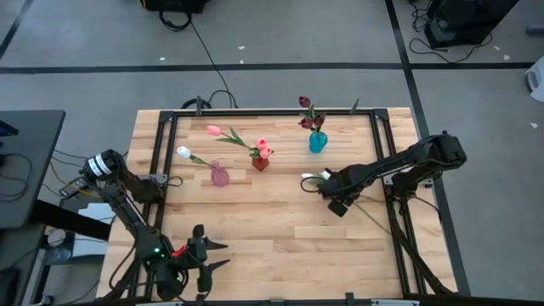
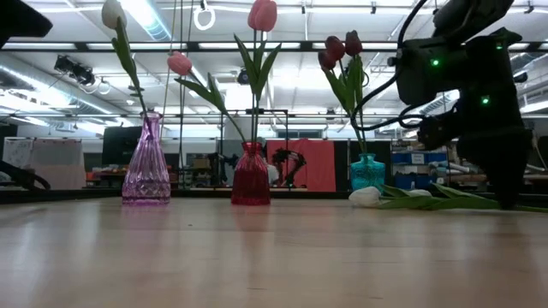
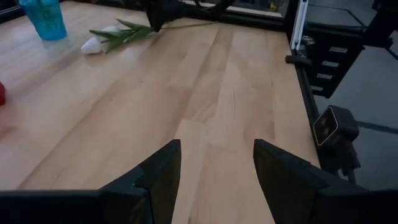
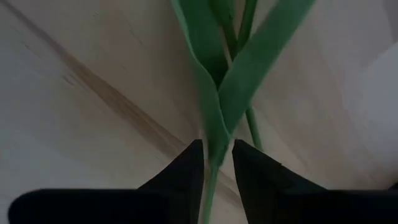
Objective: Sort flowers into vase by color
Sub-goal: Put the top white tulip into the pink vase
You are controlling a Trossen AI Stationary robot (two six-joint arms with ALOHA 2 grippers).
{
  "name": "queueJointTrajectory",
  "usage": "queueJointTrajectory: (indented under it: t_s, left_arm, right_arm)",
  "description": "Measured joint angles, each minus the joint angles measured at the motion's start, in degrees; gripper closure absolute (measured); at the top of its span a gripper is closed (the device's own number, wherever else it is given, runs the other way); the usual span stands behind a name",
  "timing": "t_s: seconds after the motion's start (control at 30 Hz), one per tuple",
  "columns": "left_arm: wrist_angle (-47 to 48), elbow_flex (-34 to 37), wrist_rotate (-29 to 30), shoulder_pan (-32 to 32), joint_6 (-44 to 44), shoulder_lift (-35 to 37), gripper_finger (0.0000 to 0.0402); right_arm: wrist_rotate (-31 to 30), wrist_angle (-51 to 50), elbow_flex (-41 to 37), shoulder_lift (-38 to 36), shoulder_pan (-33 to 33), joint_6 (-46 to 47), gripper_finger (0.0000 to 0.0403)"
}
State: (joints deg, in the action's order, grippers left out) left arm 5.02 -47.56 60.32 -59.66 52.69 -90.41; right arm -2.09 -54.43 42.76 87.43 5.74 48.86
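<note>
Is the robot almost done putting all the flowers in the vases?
Mostly, it seems. The purple glass vase holds one white tulip, the red vase holds pink tulips, and the blue vase holds dark maroon tulips. The right gripper has its fingers closing around the green stem of white tulips lying on the wooden table. Those are left. The left gripper waits open.

I see a wooden table [image 1: 272, 246] on grey floor [image 1: 280, 34]; black cable [image 1: 208, 64] trails behind; dark desk [image 1: 25, 166] beside.
</note>
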Motion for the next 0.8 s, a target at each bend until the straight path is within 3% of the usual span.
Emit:
queueJointTrajectory:
  t_s: [0.2,0.43,0.7,0.8]
  left_arm:
    - [-1.0,0.0,-0.5,-0.1,-0.2,0.0,0.0195]
    - [-1.0,0.0,-1.1,-0.1,-0.2,0.0,0.0195]
    - [-0.7,0.0,1.6,-0.1,-4.1,0.0,0.0195]
    - [-1.1,0.0,4.0,-0.1,-4.5,-0.5,0.0195]
  right_arm:
    - [0.7,2.7,0.2,2.4,-1.1,-1.0,0.0328]
    - [1.2,2.8,0.1,1.9,-1.8,-1.5,0.039]
    - [4.6,3.0,5.7,-1.1,1.5,-3.9,0.0392]
    - [4.5,8.5,10.1,-1.2,4.6,-8.7,0.0392]
